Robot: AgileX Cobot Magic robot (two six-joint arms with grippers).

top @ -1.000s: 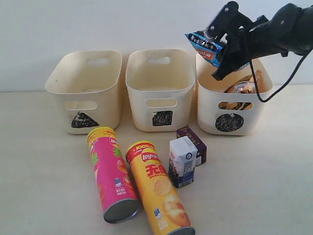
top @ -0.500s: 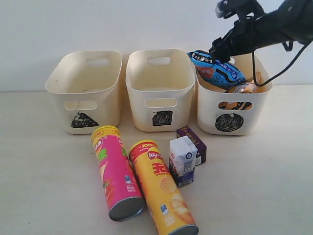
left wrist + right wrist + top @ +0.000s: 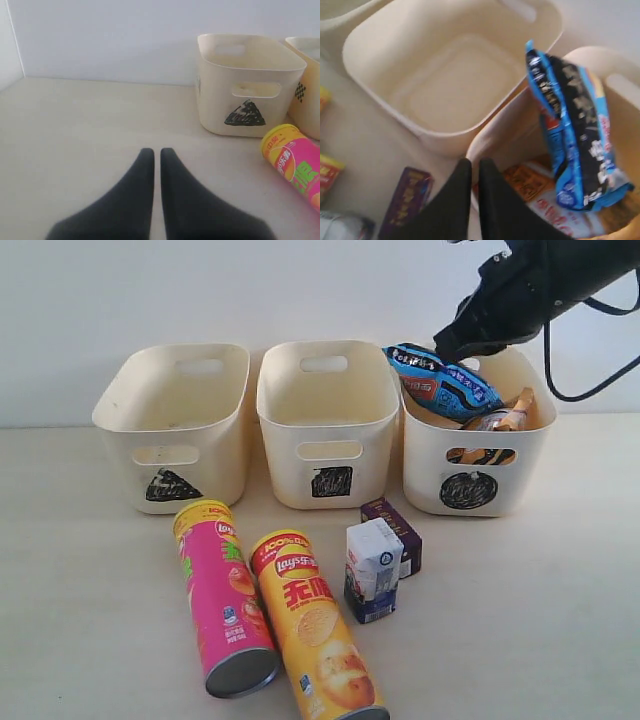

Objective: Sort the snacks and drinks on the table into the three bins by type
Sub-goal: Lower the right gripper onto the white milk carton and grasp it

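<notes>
R hand [image 3: 473, 162] pressed together, empty, above cream plastic circle-marked bin [image 3: 428, 465] at bench [image 3: 560, 620] back edge; crinkly blue foil bag [image 3: 445, 383] lies on its rim. L hand [image 3: 156, 152] pressed together too.

Three cream bins [image 3: 372, 465] line the table's [image 3: 520, 630] far edge; a blue bag [image 3: 447, 381] lies atop the right one. Nearer the front: pink tube [image 3: 221, 598], orange-yellow tube [image 3: 313, 628], white carton [image 3: 373, 571], purple carton [image 3: 398, 526].

Left gripper [image 3: 155, 151]: dark fingers pressed together, nothing between them, pointing level ahead.
Right gripper [image 3: 474, 162]: jaws closed tight, empty.
Right arm [image 3: 545, 280]: black, held high, angled downward toward the left.
</notes>
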